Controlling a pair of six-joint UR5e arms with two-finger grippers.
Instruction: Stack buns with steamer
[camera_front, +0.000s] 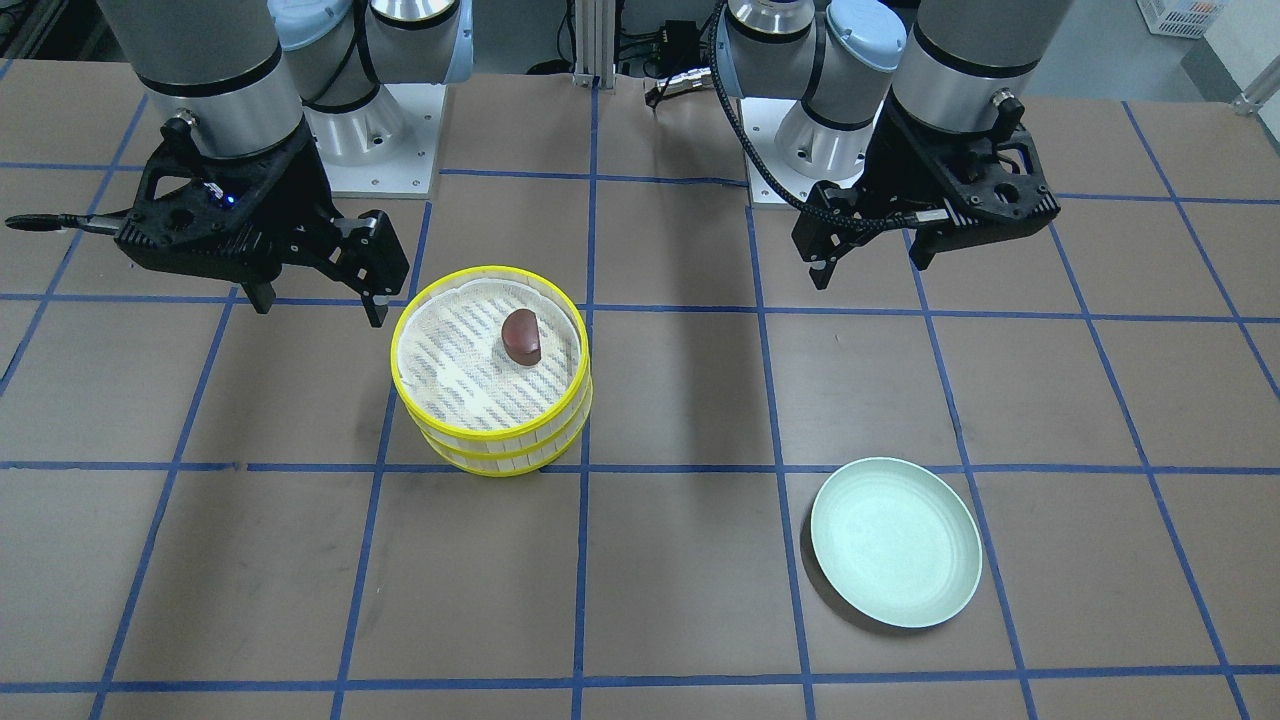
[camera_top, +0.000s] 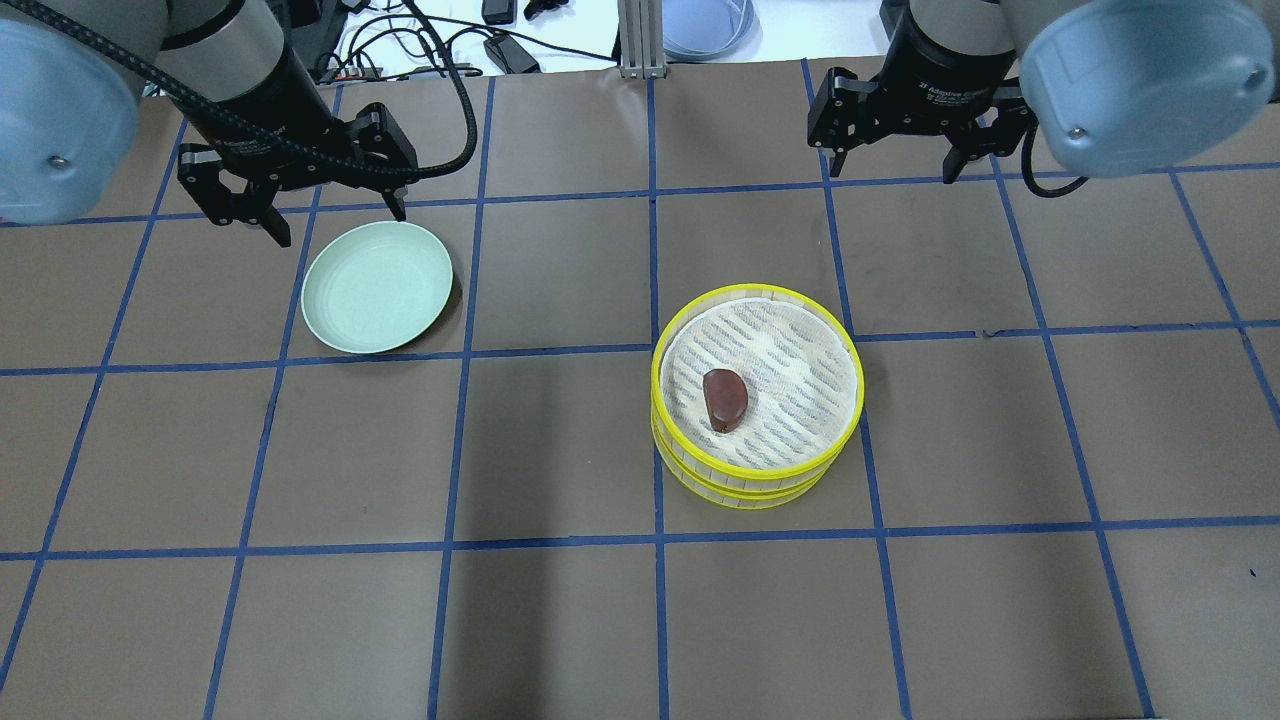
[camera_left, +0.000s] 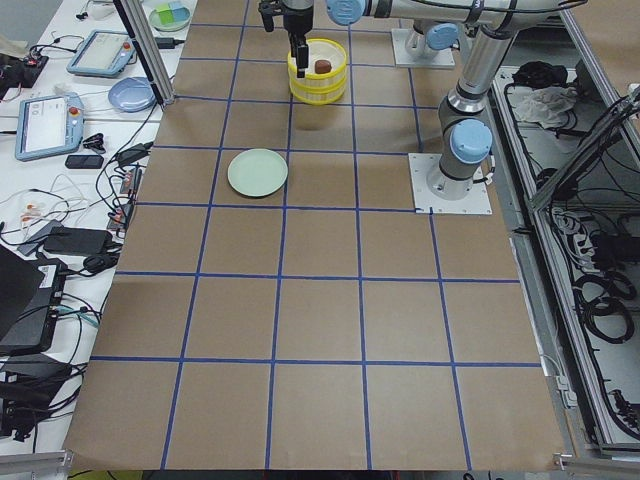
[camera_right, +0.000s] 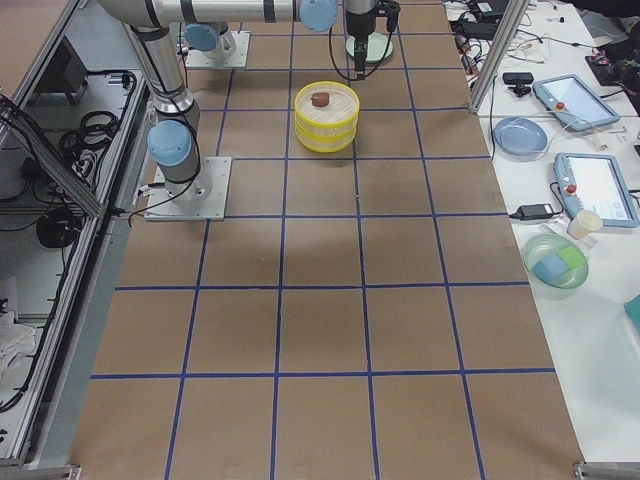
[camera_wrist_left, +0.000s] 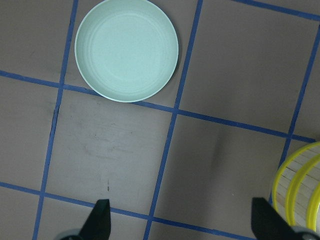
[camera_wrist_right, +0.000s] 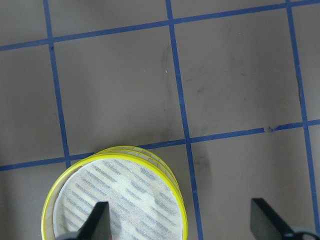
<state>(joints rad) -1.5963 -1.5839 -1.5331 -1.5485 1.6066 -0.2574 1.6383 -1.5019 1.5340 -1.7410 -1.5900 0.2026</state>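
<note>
A yellow-rimmed steamer, two tiers stacked, stands on the table. The dark reddish-brown bun lies on the cloth liner of the top tier, also in the overhead view. The cream-white bun is out of view. The pale green plate is empty. My left gripper is open and empty, raised at the plate's far side. My right gripper is open and empty, raised beyond the steamer. The right wrist view shows the steamer just below the open fingers.
The table is brown with a blue tape grid. The plate lies about two grid squares from the steamer. Both arm bases stand at the robot's side of the table. Side benches with devices lie past the table edge.
</note>
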